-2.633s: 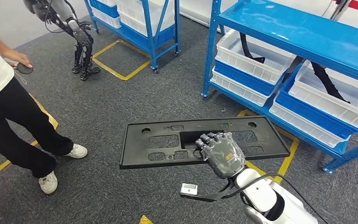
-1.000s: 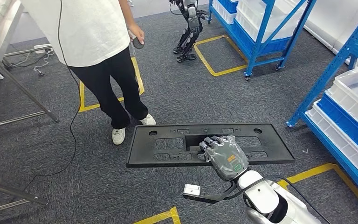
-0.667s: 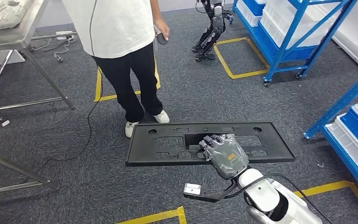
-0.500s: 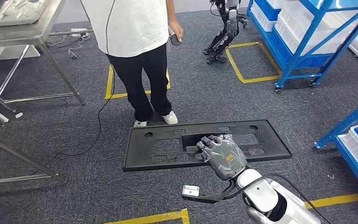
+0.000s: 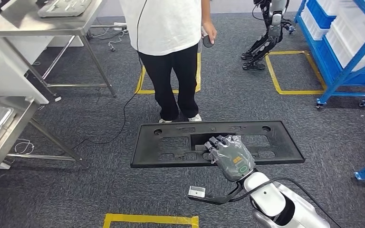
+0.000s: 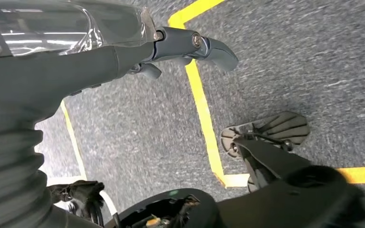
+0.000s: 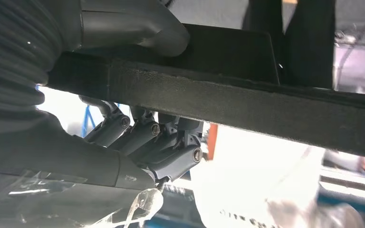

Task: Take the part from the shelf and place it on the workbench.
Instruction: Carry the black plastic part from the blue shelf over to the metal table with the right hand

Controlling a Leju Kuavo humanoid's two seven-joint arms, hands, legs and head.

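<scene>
Dark grey carpeted floor (image 5: 100,190) underlies scene. Yellow tape lines (image 5: 150,220) mark rectangles on it: 1 near bottom edge, 1 behind person's feet, 1 at upper right beside feet of dark humanoid robot (image 5: 267,33). Person in black trousers and white shoes (image 5: 176,80) stands on carpet. Black cable (image 5: 119,118) trails across floor toward steel-legged metal workbench (image 5: 43,26) at left edge. Second metal workbench (image 5: 0,137) at upper left. Blue metal shelf rack on castors (image 5: 347,57) stands at right.

Black part (image 5: 171,145), grey hand (image 5: 230,156), dark grey carpet (image 5: 100,190) with yellow tape lines (image 5: 149,220).
</scene>
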